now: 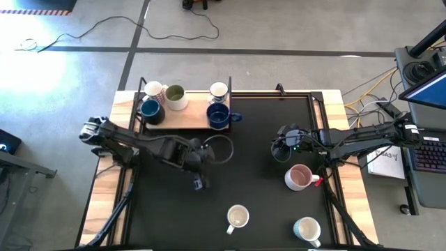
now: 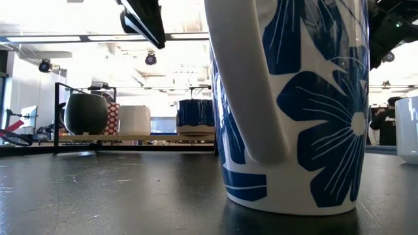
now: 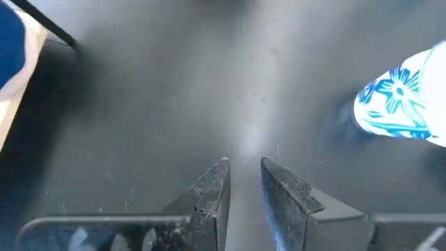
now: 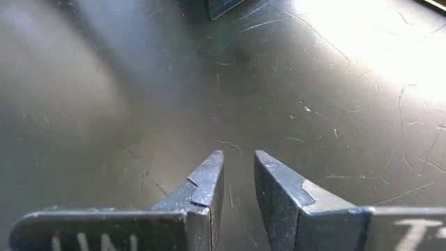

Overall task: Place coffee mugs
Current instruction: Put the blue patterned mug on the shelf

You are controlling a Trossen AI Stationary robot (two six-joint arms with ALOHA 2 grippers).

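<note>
Mugs (image 1: 174,96) crowd the wooden rack (image 1: 182,120) at the table's far edge; three sit loose near the front.
Both grippers, left (image 3: 244,183) and right (image 4: 238,180), hover over bare mat, fingers nearly together, pinching nothing; pink mug (image 1: 300,177) just beside the right.

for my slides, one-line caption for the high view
Five mugs on the wooden rack, three on the black mat, both arms hovering empty between them.

Black mat (image 1: 244,139) covers the table, wooden shelf rack (image 1: 182,120) sits along its far edge, laptop (image 1: 426,90) off the right side, cables (image 1: 125,24) on the floor.
</note>
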